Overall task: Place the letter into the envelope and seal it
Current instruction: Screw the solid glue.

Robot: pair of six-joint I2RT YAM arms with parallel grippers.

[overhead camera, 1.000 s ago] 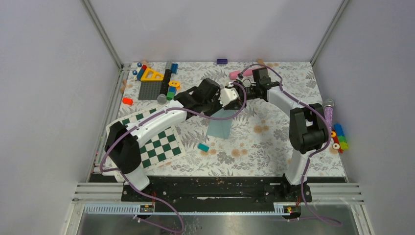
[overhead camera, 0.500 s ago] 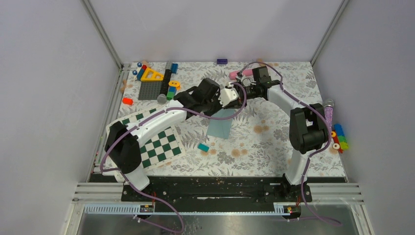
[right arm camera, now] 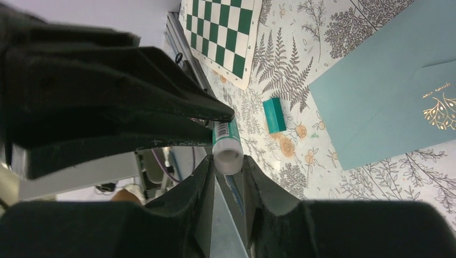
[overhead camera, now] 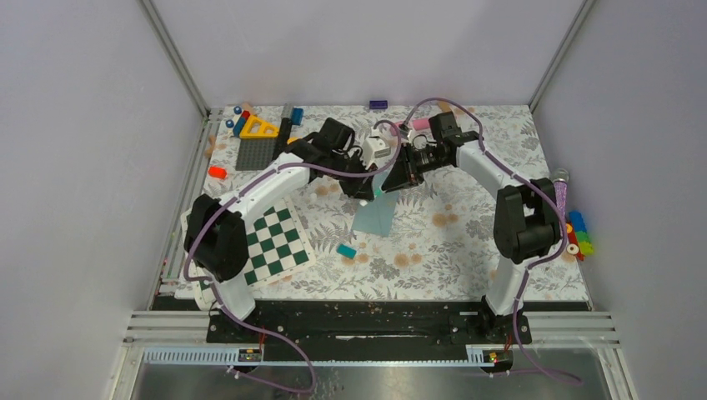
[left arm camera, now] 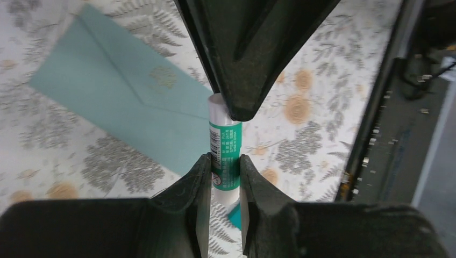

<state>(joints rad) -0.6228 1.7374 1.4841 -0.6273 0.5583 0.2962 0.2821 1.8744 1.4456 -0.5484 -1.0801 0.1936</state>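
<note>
— Teal paper first: where does the envelope (overhead camera: 373,218) lie?
— Flat on the floral desk (overhead camera: 467,250), near the middle, to the right of the green-and-white checkerboard (overhead camera: 275,246). Its triangular flap is folded down flat, with a small gold emblem at the flap's tip that shows in both wrist views.
— And the arms?
— Both reach over the envelope's far end and meet there. Between them is a glue stick (left arm camera: 226,134), white with a green label.
— Who holds it?
— The left gripper (left arm camera: 225,161) is clamped on the labelled body, a finger pressed on each side. The right gripper (right arm camera: 227,159) is closed around the white end of the same stick. From the left wrist, its fingers come to a point right at that end.
— Does the stick touch the envelope?
— I cannot tell. From the left wrist it crosses the envelope's edge in the picture, but its height does not show.
— Anything close by?
— A small teal block (overhead camera: 346,250) lies on the desk near the envelope's near left corner, apart from it. A grey baseplate (overhead camera: 254,152) with coloured toy pieces sits at the far left. A pink piece (overhead camera: 419,123) lies behind the right arm. A row of coloured blocks (overhead camera: 577,233) sits at the right edge, well apart from the envelope.
</note>
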